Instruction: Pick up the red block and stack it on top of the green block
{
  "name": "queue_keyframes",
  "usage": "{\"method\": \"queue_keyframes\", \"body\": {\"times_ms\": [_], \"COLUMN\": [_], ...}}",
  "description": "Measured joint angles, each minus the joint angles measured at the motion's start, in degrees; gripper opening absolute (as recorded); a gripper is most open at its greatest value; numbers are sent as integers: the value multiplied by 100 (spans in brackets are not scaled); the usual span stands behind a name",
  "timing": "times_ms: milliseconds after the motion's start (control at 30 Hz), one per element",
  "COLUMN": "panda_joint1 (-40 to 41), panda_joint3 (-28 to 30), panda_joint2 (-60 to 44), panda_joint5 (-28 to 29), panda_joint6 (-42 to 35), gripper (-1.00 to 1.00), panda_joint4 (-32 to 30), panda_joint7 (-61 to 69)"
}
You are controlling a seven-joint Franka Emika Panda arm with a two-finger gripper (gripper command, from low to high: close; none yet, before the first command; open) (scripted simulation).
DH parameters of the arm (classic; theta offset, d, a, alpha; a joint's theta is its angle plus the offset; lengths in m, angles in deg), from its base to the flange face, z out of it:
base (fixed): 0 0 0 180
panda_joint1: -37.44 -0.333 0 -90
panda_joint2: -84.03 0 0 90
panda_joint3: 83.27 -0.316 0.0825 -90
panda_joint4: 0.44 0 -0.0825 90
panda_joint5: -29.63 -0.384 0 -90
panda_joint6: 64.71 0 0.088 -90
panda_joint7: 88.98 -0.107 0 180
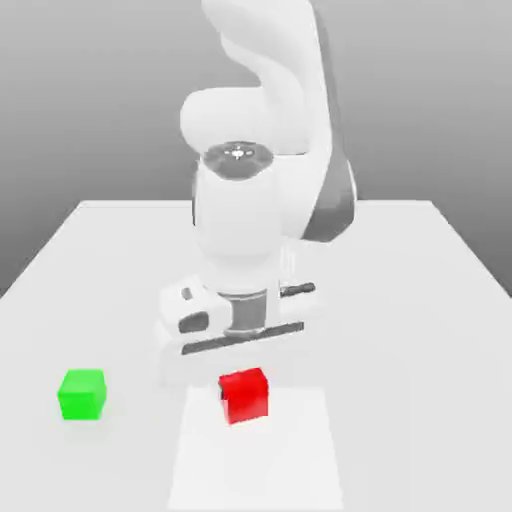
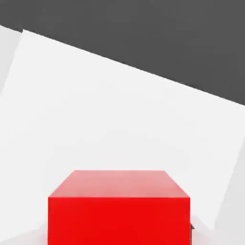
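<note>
Below the arm (image 1: 262,130), over the near part of the counter (image 1: 400,350), the jaws (image 1: 244,388) were pinching the red block (image 1: 246,397), which sat slightly turned beside the hand's underside, at the far part of a paler white rectangle (image 1: 256,465). Green block (image 1: 82,394) stood upright on the counter, toward the exterior view's left, well apart from the red one.

red block (image 1: 246,397) under end effector (image 1: 245,375) | green block (image 1: 82,395) | white table (image 1: 400,330)
</note>
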Motion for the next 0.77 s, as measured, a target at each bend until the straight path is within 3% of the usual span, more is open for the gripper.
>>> {"method": "queue_keyframes", "body": {"times_ms": [467,667,700,767], "panda_joint1": [1925,2041,2070,2070], "panda_joint3": [896,729,680,680], "panda_joint2": [488,-530,-657,-657], "panda_joint5": [108,-458,-541,-541], "panda_joint6": [-471,478,596,596], "gripper": [-100,-100,100,100], "panda_joint4": [1,49,55,55], "panda_joint7": [-3784,-3637,-3579,-3579]}}
